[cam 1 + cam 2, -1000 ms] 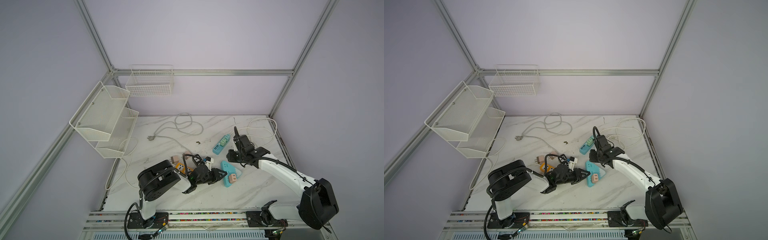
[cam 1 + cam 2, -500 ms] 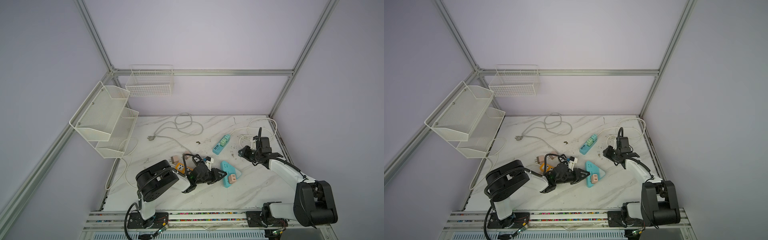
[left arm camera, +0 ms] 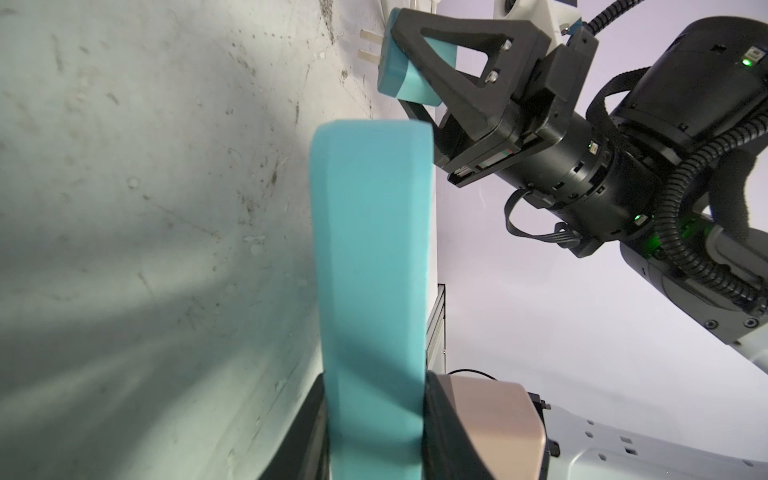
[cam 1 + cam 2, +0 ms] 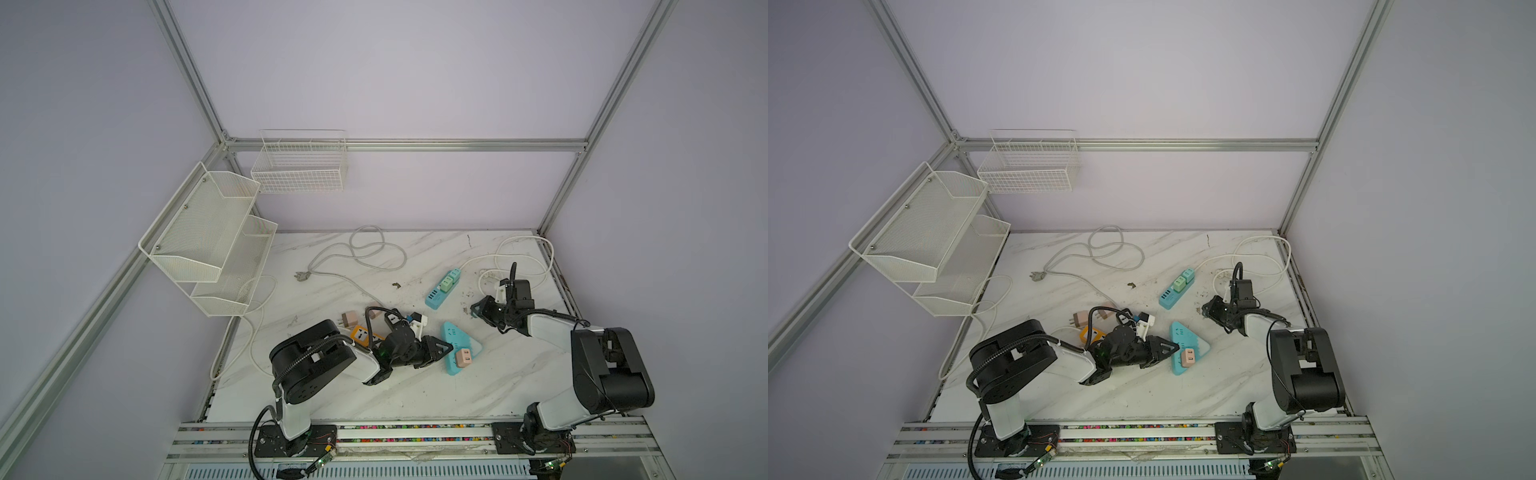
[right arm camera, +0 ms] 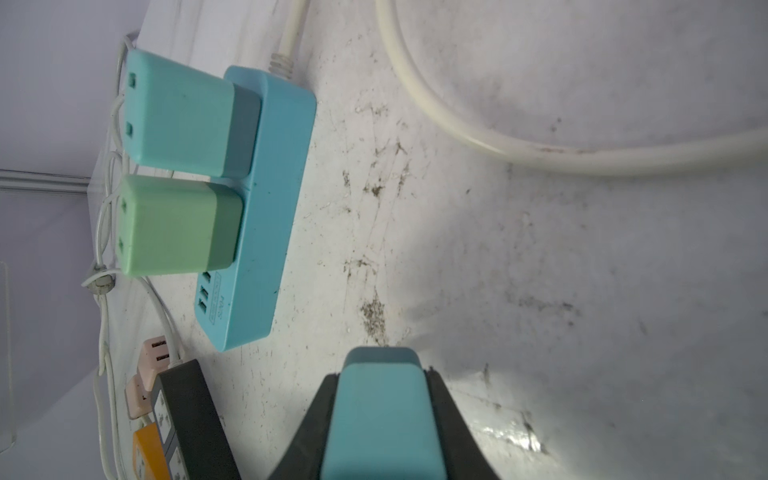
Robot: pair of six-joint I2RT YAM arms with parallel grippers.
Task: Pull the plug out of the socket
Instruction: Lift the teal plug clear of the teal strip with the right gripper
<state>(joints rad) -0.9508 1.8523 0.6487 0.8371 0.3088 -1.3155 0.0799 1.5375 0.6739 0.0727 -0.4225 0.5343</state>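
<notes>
Your right hand (image 4: 478, 309) pinches the plug (image 5: 382, 411), left hand (image 4: 445, 348) the socket (image 4: 453, 334); lower carelessly and prongs (image 3: 370, 45) jam the table (image 3: 166, 208)

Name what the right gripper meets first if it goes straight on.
Probably the bare tabletop, short of the blue power strip; the right gripper tilts down, teal plug leading. Depth unclear.
</notes>
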